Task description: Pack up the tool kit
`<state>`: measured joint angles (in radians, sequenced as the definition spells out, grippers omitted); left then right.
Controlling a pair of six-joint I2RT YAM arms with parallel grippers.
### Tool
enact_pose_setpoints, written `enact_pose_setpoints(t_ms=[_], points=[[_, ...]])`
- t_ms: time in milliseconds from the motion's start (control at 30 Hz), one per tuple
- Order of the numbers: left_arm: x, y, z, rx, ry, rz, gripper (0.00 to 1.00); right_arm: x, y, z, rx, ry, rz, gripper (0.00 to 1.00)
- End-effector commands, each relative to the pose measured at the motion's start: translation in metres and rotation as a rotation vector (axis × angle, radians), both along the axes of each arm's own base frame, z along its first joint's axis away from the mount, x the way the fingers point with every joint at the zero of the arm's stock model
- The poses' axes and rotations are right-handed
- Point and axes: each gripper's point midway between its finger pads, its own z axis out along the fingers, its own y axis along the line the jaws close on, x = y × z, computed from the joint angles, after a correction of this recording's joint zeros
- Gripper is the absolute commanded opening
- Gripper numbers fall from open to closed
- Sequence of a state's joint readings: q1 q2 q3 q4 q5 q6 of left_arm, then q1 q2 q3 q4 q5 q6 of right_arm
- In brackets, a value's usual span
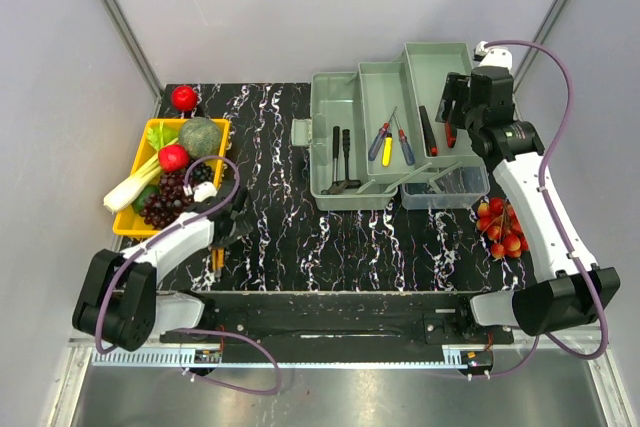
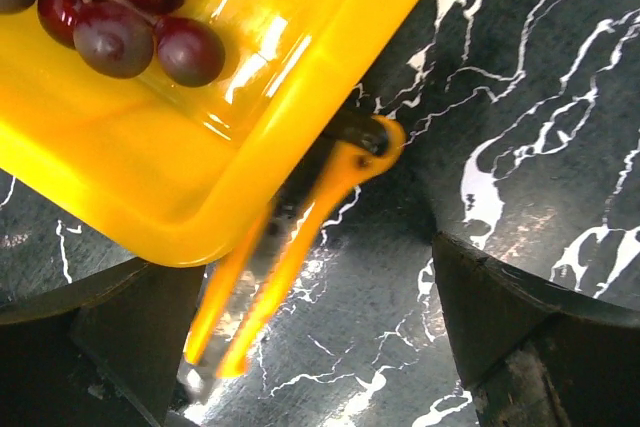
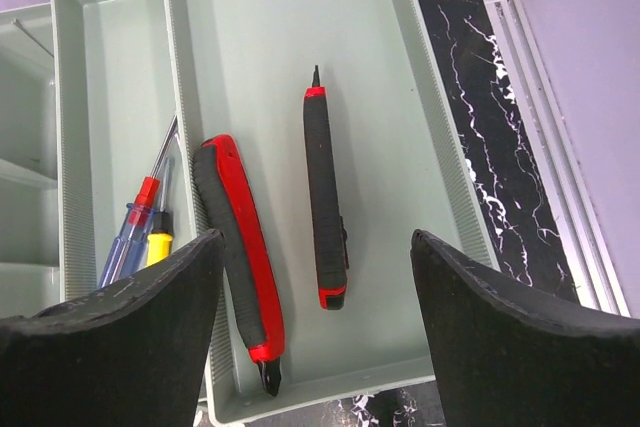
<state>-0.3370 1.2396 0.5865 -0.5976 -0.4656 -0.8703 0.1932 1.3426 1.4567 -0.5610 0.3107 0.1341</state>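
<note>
The grey-green toolbox (image 1: 330, 112) stands open at the table's centre, with black tools (image 1: 340, 157), screwdrivers (image 1: 390, 139) and two red-and-black knives (image 1: 428, 130) in its trays. My right gripper (image 1: 455, 112) hovers open and empty over the right tray (image 3: 420, 97), above the two knives (image 3: 240, 247) (image 3: 325, 197). An orange utility knife lies on the table beside the yellow tray's corner (image 2: 150, 167). My left gripper (image 2: 310, 347) is open just over the orange knife, which lies close to its left finger (image 2: 120, 347). In the top view it (image 1: 232, 222) sits by the orange knife.
The yellow tray (image 1: 222, 137) at the left holds grapes, vegetables and fruit. A red apple (image 1: 184, 97) lies behind it. A clear plastic box (image 1: 445, 185) leans at the toolbox's right front. A bunch of red fruit (image 1: 500, 227) lies right of it, near the right arm.
</note>
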Motion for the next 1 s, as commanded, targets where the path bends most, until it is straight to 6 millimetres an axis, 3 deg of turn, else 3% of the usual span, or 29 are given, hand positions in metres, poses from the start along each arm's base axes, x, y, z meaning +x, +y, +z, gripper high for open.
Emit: enact_pose_setpoints(t_ms=[0,100,233,367,600,733,867,967], points=[[0.005,0.002,0.006,0.015,0.009,0.042,0.98,-0.008,-0.011,0.041,-0.018,-0.096,-0.032,0.8],[0.005,-0.006,-0.004,-0.012,0.056,0.026,0.97,-0.011,-0.013,0.042,-0.024,-0.099,-0.036,0.8],[0.002,-0.014,-0.013,-0.039,0.112,-0.001,0.87,-0.012,-0.016,0.041,-0.036,-0.097,-0.046,0.81],[0.003,-0.019,-0.007,-0.059,0.1,-0.02,0.72,-0.012,-0.015,0.041,-0.029,-0.1,-0.049,0.81],[0.011,-0.031,0.006,-0.057,0.076,-0.104,0.6,-0.011,-0.006,0.037,0.018,-0.093,-0.022,0.81],[0.014,-0.036,0.008,-0.034,0.074,-0.144,0.46,-0.01,0.005,0.034,0.07,-0.085,0.019,0.8],[0.016,-0.035,0.007,-0.02,0.081,-0.152,0.24,-0.01,0.017,0.027,0.126,-0.068,0.055,0.8],[0.021,-0.036,0.011,-0.015,0.072,-0.166,0.07,-0.011,0.037,0.019,0.179,-0.039,0.151,0.8]])
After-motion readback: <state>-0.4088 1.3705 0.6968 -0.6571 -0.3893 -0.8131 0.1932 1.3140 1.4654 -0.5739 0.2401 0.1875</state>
